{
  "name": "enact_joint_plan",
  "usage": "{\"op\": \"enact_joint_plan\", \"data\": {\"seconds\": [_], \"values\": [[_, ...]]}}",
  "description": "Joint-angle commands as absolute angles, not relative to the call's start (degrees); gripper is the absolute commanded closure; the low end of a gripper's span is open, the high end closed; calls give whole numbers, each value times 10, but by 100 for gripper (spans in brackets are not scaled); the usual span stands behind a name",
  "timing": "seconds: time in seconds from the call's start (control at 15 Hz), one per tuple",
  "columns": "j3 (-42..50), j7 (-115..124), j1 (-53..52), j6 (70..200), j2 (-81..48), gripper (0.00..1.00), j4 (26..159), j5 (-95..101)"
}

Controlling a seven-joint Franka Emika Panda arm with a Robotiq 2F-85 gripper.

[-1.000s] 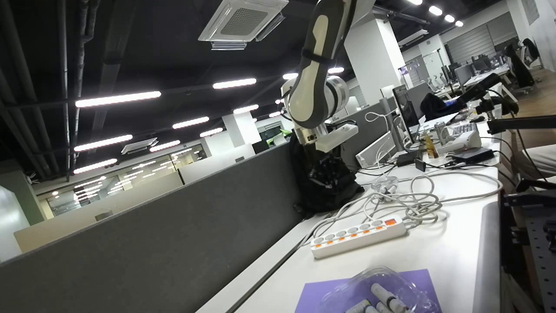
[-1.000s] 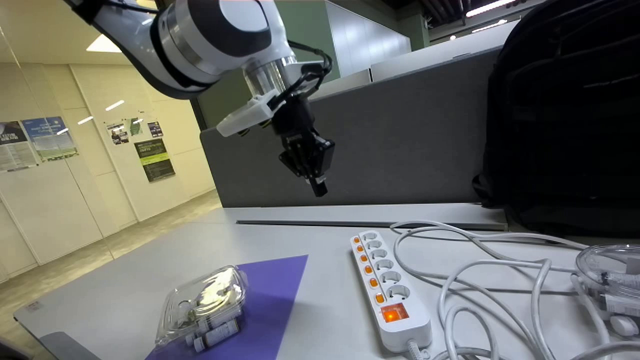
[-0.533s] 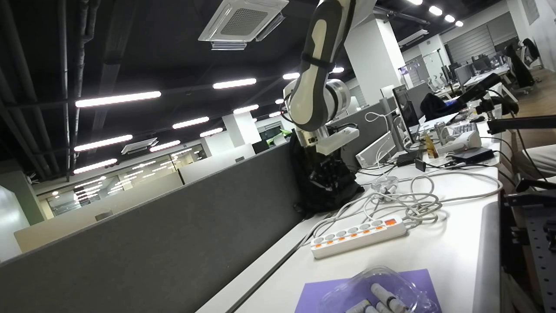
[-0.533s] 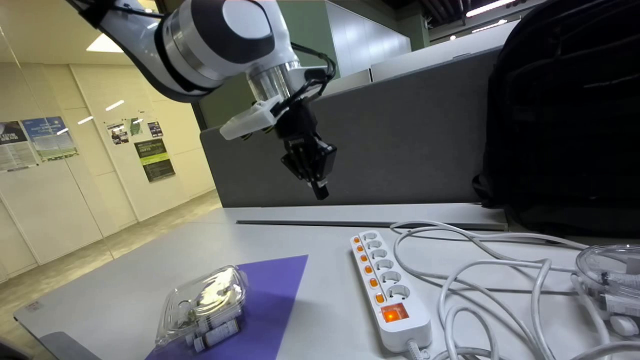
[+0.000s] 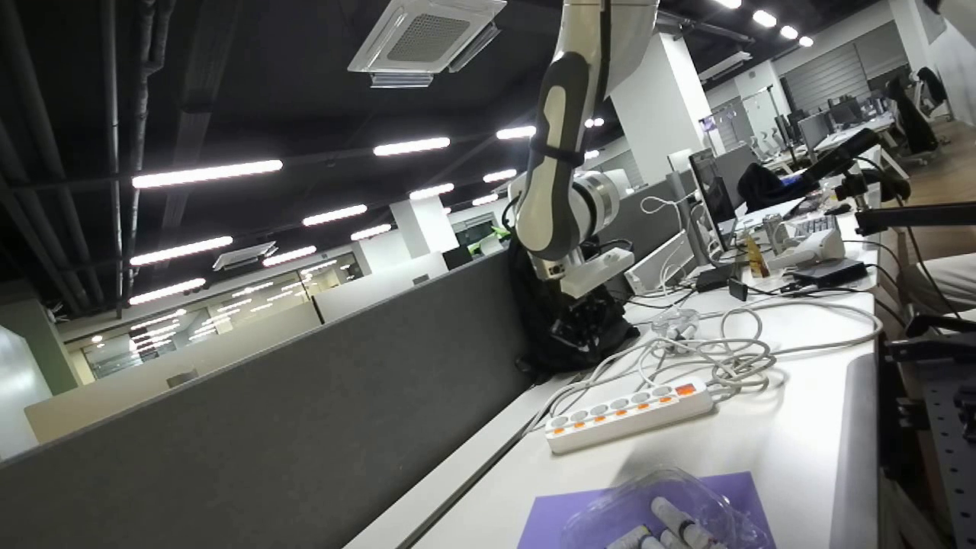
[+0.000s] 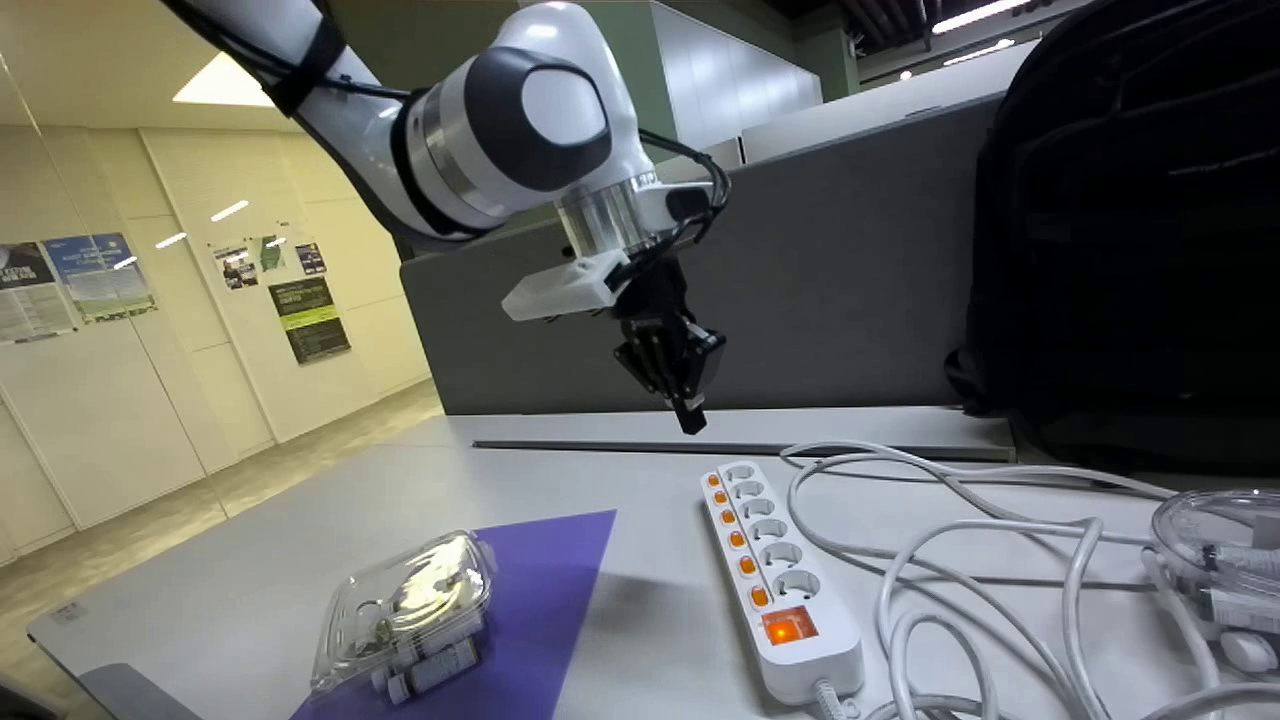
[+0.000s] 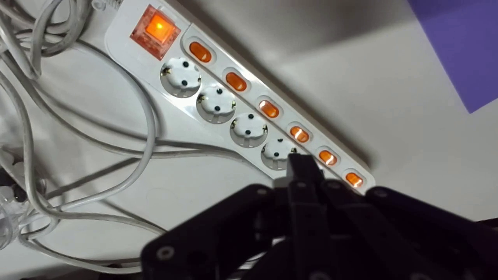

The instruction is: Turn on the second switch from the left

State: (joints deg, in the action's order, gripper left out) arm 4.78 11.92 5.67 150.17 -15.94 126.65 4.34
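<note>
A white power strip (image 6: 740,585) lies on the table and shows in both exterior views (image 5: 633,423). It carries a row of small orange switches beside round sockets. Its large red main switch (image 6: 789,626) glows. In the wrist view the strip runs diagonally, with the glowing main switch (image 7: 158,29) at upper left and small switches such as this orange switch (image 7: 236,81) along its edge. My gripper (image 6: 690,418) is shut and empty, above the table near the strip's far end. In the wrist view the gripper (image 7: 305,167) covers sockets near the lower end. Whether the small switches are lit I cannot tell.
White cables (image 6: 960,560) lie coiled beside the strip. A clear plastic box (image 6: 410,610) with tubes sits on a purple sheet (image 6: 560,560). A grey partition (image 6: 830,270) and black backpack (image 6: 1130,250) stand behind. Another clear container (image 6: 1225,560) lies beyond the cables.
The arm and shut gripper have moved lower and nearer the power strip, to the right in both exterior views. The strip has not moved.
</note>
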Motion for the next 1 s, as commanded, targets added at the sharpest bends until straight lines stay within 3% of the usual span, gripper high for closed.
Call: {"op": "enact_joint_plan", "data": {"seconds": [0.0,0.93], "values": [[69,146,42,1500,-210,100,1213,41],[83,159,3,1498,-320,100,1126,35]]}}
